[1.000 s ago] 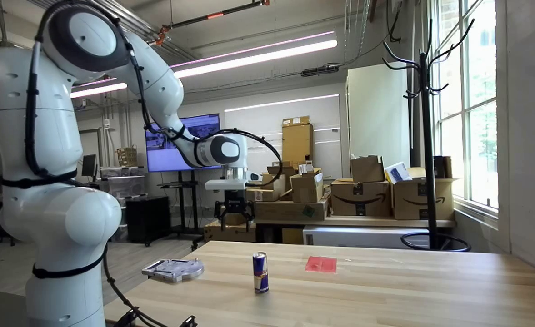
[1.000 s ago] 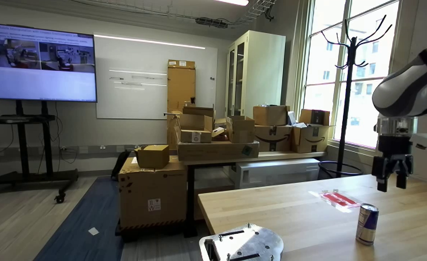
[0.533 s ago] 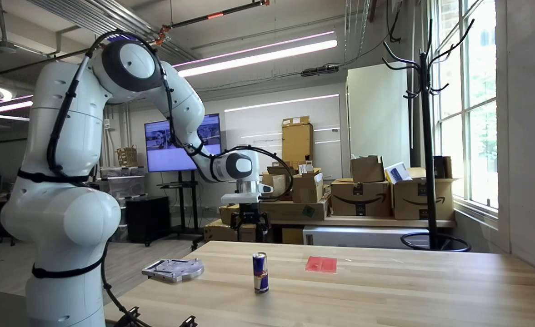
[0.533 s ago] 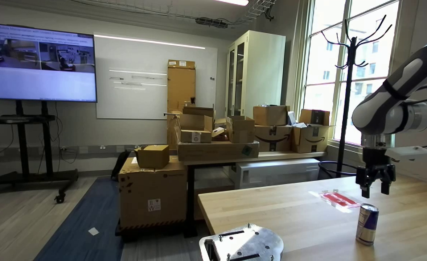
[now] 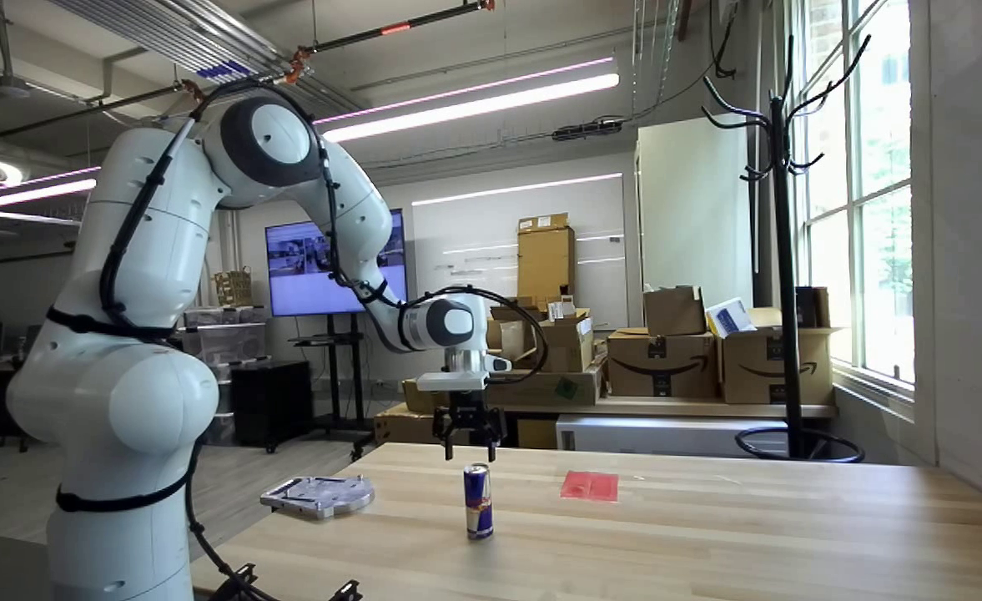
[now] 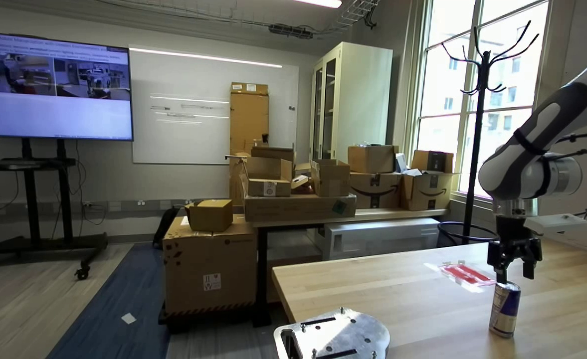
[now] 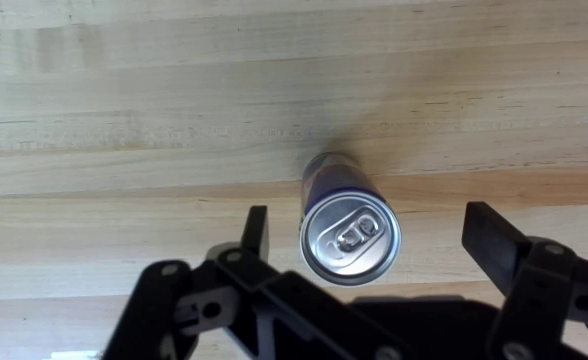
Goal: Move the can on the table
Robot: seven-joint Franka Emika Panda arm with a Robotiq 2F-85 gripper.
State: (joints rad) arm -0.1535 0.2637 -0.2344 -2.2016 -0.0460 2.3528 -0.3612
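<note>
My claw hangs just above the can, fingers spread wide to either side of its silvery lid, gripping nothing. The can stands upright on the table, in from the edge where a metal plate sits; a flat red piece lies nearer the far edge.

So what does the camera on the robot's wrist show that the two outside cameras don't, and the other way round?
Only the wrist view clearly shows the pull tab on top of the can, with a visible gap between it and the fingers on either side.
Only the exterior views show the white arm, flat red piece, coat rack, cardboard boxes and big screen.
Both show the can upright on the table, and the open black gripper.
</note>
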